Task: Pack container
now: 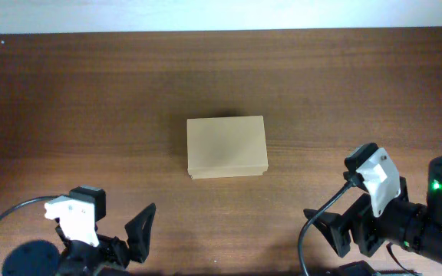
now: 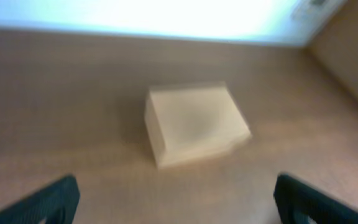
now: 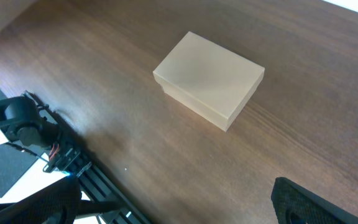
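1. Left arm [image 1: 79, 234]: I see it at the near edge of the dark brown wood-grain worktop [image 1: 90, 92], on the left. Its jaws are released and spread wide. In the left wrist view the two black fingers [image 2: 55, 199] stand at opposite lower corners with only bare worktop between them. A black cable [image 1: 6, 218] loops off toward the left edge.
2. Right arm [image 1: 405, 222]: I see it at the near edge on the right. Its jaws are also released and spread wide, with nothing between them. A small green indicator light [image 1: 437, 185] glows on the arm body.
3. Both arms sit well apart from the task item; neither touches it.
4. Small plain tan rectangular cardboard container [image 1: 227, 147]: it rests flat on the worktop near the centre, beyond both arms and roughly between them. From overhead its long sides run left to right. The lid lies flat and shut on top. No marking is visible on the faces I can see.
5. Left wrist view: this picture is blurred, so I cannot read fine detail on the container [image 2: 194, 124].
6. Right wrist view: the container [image 3: 209, 78] appears sharp, alone on the worktop.
7. Far edge: a pale strip [image 1: 206, 14] runs beyond the worktop.
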You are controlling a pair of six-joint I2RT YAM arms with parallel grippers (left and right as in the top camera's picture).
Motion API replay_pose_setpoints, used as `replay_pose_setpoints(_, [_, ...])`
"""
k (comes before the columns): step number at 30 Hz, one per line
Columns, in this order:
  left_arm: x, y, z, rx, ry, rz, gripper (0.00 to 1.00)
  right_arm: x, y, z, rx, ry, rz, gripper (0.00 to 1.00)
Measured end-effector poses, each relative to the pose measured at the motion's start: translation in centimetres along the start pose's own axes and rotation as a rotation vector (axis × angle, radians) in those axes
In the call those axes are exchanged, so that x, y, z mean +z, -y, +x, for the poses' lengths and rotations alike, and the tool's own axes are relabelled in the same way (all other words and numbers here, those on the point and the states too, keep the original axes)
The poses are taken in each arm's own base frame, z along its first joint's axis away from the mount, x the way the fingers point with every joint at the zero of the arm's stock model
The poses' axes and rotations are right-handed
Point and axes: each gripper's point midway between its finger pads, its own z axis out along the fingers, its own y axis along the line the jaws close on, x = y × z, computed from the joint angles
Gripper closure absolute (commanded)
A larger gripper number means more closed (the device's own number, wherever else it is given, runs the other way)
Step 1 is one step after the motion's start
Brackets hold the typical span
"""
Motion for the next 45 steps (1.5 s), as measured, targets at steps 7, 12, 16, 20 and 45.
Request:
replay_pose_setpoints(7, [5.2, -3.4, 6.3, 0.034, 0.089, -0.041, 0.0, 0.1, 0.1, 0.1, 0.002, -0.005, 0.003, 0.01])
replay_pose_setpoints(12, [8.1, -4.3, 8.2, 0.178, 0.115, -0.04, 0.0, 0.1, 0.2, 0.1, 0.003, -0.006, 0.006, 0.01])
replay_pose_setpoints(16, [10.2, -5.5, 11.4, 0.241, 0.065, -0.048, 0.0, 0.1, 0.1, 0.1, 0.003, -0.006, 0.006, 0.01])
replay_pose_setpoints(20, [11.6, -6.1, 13.2, 0.259, 0.049, -0.049, 0.0, 0.1, 0.2, 0.1, 0.003, -0.006, 0.006, 0.01])
replay_pose_setpoints(45, [13.4, -7.1, 16.3, 0.247, -0.019, -0.053, 0.01, 0.1, 0.2, 0.1, 0.003, -0.006, 0.01, 0.01])
